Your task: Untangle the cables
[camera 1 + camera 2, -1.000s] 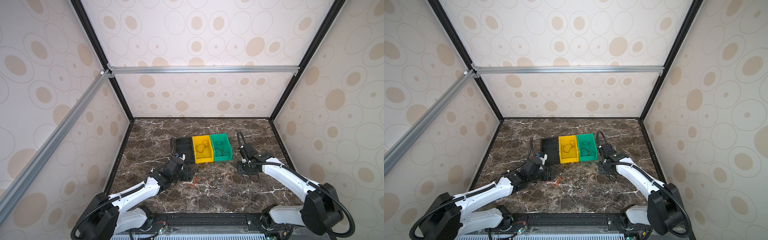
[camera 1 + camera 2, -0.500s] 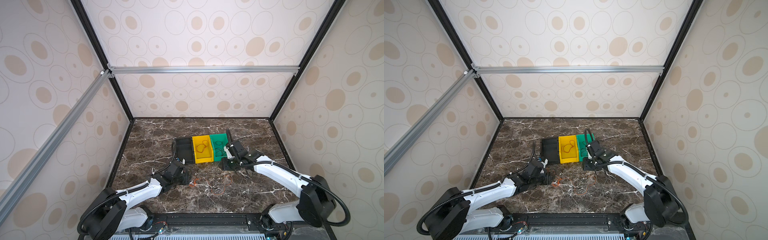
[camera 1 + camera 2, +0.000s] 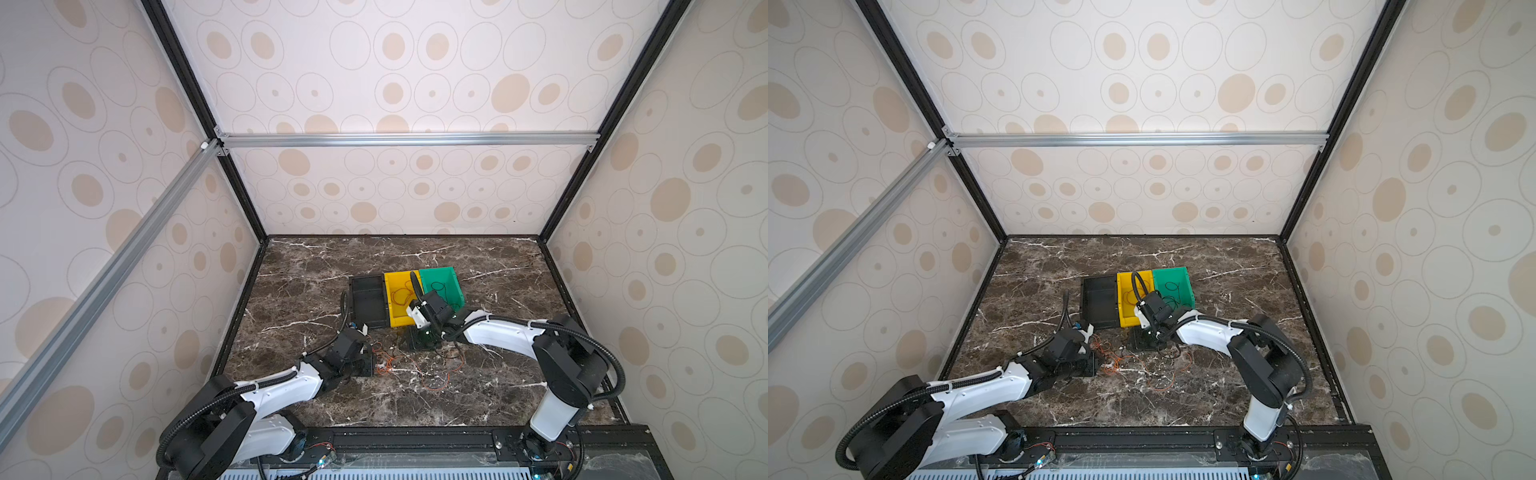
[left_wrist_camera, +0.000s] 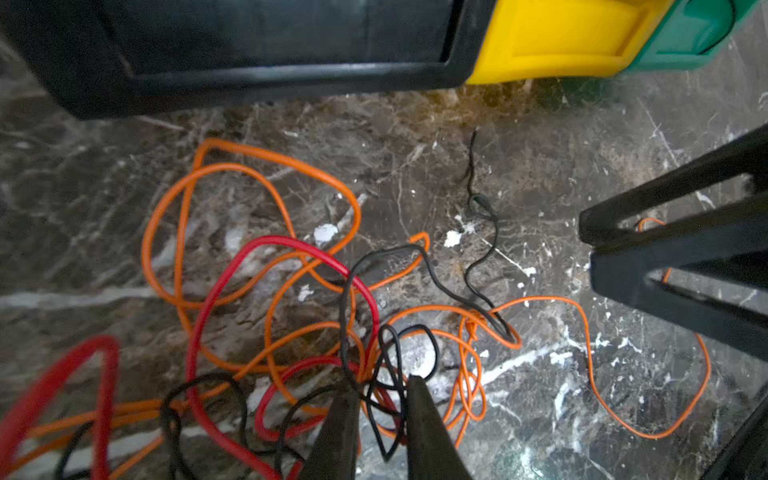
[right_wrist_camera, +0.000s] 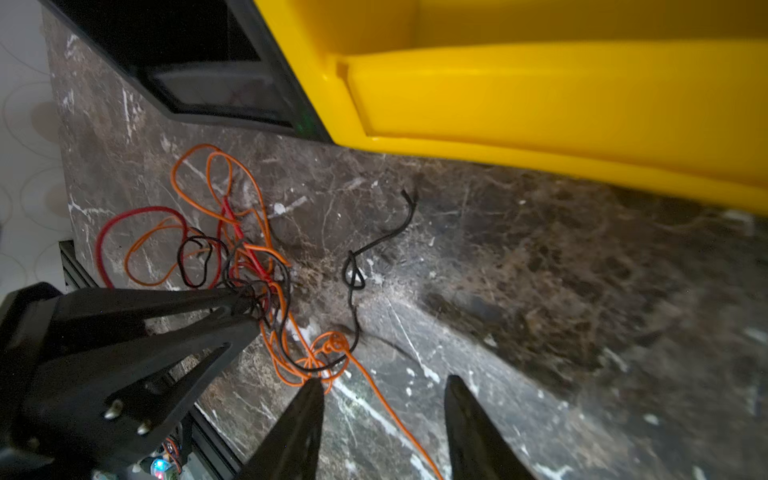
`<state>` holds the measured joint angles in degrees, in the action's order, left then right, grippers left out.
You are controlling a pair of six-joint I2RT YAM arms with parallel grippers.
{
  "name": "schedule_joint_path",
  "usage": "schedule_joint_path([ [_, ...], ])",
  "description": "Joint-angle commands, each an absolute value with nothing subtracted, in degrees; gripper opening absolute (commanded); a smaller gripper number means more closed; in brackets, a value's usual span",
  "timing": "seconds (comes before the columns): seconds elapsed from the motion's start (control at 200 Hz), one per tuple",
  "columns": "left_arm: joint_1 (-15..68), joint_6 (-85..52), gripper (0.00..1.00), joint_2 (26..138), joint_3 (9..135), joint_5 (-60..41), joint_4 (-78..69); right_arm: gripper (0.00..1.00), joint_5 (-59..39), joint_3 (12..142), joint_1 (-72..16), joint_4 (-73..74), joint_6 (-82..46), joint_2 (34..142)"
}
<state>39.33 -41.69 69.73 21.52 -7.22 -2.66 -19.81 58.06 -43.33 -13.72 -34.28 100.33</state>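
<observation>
- Two tools are low over the counter point(image 3: 498, 270). The left tool point(image 4: 380, 395) has its jaws narrow and closing on a bunch of the cables point(image 4: 291, 291). Black and orange strands run between the tips; whether red is there too, I cannot tell.
- My right tool point(image 5: 382, 390) stands about half wide and holds nothing. One orange strand trails along the counter between its tips.
- The cables lie on bare counter between my two tools, just in front of the black bin point(image 3: 365, 299) and yellow bin point(image 3: 399, 278). No part of this heap is in either bin.
- Risk: the left pinch would take several strands at once. A pull from there would likely drag the whole heap rather than free one wire.
- Risk: the small orange knot point(image 5: 334, 345) sits just beside the right tool. Tension from either side would probably cinch it tighter.
- Risk: the wire is far thinner than a finger and could slip out of the pinch under load.
- Risk: a dragged loop could snag on a bin's front lip.
- Long axis: in both top views the heap stretches sideways, from the left tool toward the right one, roughly along the bins' front edge.
- The black strand point(image 4: 494, 226) breaks from that line, with its free end pointing toward the bins.
</observation>
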Motion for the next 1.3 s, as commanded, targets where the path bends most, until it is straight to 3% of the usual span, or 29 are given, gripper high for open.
schedule_joint_path([
  [0.0, 39.5, -42.9, 0.17, 68.6, 20.9, -6.5, -3.4, 0.48, -22.7, 58.9, -43.5, -12.6, -30.3, 102.1],
  [0.185, 39.5, -44.1, 0.14, 67.0, 19.6, -6.2, -5.0, 0.45, -30.1, 57.5, -43.8, -11.1, -29.7, 103.6],
  [0.345, 39.4, -45.4, 0.10, 66.2, 19.1, -5.1, -5.3, 0.33, -30.5, 54.2, -43.8, -9.1, -31.3, 102.6],
  [0.59, 39.4, -47.0, 0.06, 63.7, 17.9, -4.6, -6.2, 0.30, -31.8, 52.1, -43.9, -8.6, -30.6, 102.5],
  [0.685, 39.4, -47.4, 0.05, 62.7, 17.6, -4.5, -6.0, 0.23, -31.6, 51.3, -43.9, -8.1, -30.7, 102.4],
  [0.75, 39.3, -47.8, 0.06, 61.9, 17.4, -4.2, -5.7, 0.13, -31.3, 51.3, -43.9, -8.2, -30.8, 102.4],
  [0.86, 39.3, -47.7, 0.06, 59.5, 18.3, -2.4, -2.4, 0.00, -29.6, 51.0, -43.9, -8.4, -30.9, 100.2],
  [1.02, 38.7, -47.7, 0.00, 53.7, 18.7, -0.5, 1.1, 0.00, -22.8, 51.6, -43.8, -12.7, -28.2, 93.7],
  [1.296, 35.1, -49.6, 0.00, 45.7, 16.2, -0.1, 4.4, 0.00, -9.8, 54.1, -43.8, -22.2, -24.5, 85.4],
])
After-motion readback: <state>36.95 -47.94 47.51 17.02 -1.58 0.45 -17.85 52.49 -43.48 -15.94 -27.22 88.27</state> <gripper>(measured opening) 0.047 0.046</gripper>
